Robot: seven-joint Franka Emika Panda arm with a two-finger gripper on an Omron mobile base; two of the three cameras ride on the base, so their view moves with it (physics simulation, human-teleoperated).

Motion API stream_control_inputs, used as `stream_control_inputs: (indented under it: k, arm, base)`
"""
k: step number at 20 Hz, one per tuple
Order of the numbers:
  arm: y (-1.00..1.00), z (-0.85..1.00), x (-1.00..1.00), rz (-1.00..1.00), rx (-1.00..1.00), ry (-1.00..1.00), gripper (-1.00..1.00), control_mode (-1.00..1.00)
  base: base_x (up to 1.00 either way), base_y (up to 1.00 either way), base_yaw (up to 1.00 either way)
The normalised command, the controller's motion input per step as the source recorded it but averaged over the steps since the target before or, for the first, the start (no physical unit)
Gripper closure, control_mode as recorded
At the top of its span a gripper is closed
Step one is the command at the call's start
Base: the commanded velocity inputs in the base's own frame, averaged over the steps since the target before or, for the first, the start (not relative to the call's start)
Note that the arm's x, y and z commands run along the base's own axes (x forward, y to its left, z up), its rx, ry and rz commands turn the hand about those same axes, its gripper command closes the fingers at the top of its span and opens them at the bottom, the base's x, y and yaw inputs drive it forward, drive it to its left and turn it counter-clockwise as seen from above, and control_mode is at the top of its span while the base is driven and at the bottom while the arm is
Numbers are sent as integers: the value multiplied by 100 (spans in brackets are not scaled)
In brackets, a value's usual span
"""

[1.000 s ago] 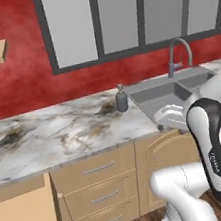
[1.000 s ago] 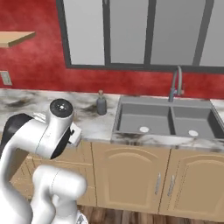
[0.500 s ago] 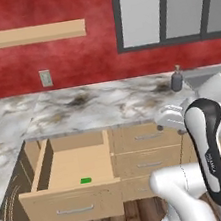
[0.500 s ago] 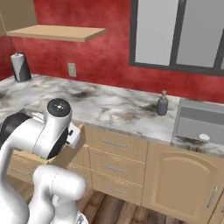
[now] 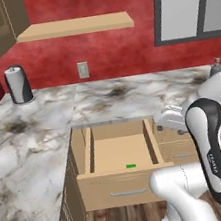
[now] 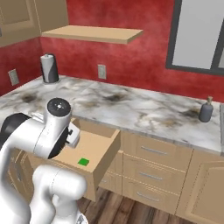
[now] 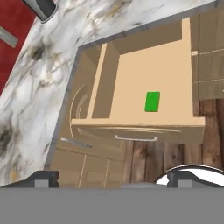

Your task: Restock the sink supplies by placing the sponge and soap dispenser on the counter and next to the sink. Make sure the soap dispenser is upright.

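The green sponge (image 5: 131,166) (image 6: 83,162) (image 7: 152,101) lies flat on the floor of an open wooden drawer (image 5: 126,188) (image 6: 101,144) (image 7: 131,74) under the marble counter (image 5: 130,93) (image 6: 131,105) (image 7: 48,83). My gripper (image 7: 114,178) (image 5: 164,121) hovers short of the drawer's front, open, its fingertips (image 7: 43,177) wide apart with nothing between them. The dark grey soap dispenser (image 6: 205,110) stands upright on the counter far to the right. The sink is out of view.
A silver-grey canister (image 5: 18,85) (image 6: 49,68) (image 7: 41,6) stands at the counter's back corner. A wooden wall shelf (image 5: 76,26) (image 6: 94,33) hangs above. The counter bends round to the left. Closed drawers (image 6: 151,151) and wood flooring (image 7: 175,153) flank the open drawer.
The whole picture has shifted: the base has driven left along the counter. The sink has left the views and the open drawer with the sponge now sits in front. The arm's pose looks unchanged.
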Motion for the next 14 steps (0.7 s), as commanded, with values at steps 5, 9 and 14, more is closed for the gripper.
stream_control_inputs:
  k: [5, 9, 14]
  arm:
    - [0, 0, 0, 0, 0, 0, -100, 100]
    - [0, 0, 0, 0, 0, 0, -100, 100]
    - [15, -89, 56, 0, -21, 23, -100, -100]
  base:
    - [16, 23, 0]
    - [31, 10, 0]
    - [0, 0, 0]
